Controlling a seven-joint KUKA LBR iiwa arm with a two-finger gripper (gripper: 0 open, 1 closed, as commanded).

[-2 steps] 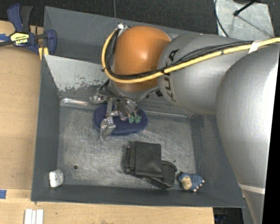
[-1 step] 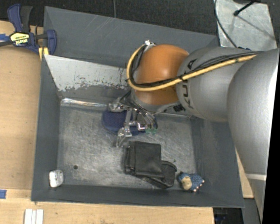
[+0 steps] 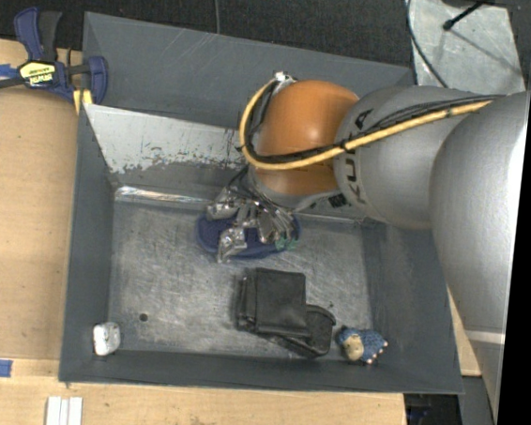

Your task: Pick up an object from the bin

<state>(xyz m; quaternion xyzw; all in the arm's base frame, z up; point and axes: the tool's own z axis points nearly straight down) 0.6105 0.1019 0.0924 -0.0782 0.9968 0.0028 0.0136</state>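
Note:
My gripper [image 3: 240,235] is low over the back middle of the bin floor, right on top of a dark blue flat thing [image 3: 212,239] that peeks out under and to the left of it. Metal parts of the gripper cover most of that blue thing. A black folded cloth or pouch [image 3: 279,310] lies just in front of the gripper, apart from it.
A small blue and tan toy [image 3: 361,344] lies at the front right, close to the black cloth's corner. A little white cylinder [image 3: 106,337] sits in the front left corner. The arm with its orange cover fills the bin's back right.

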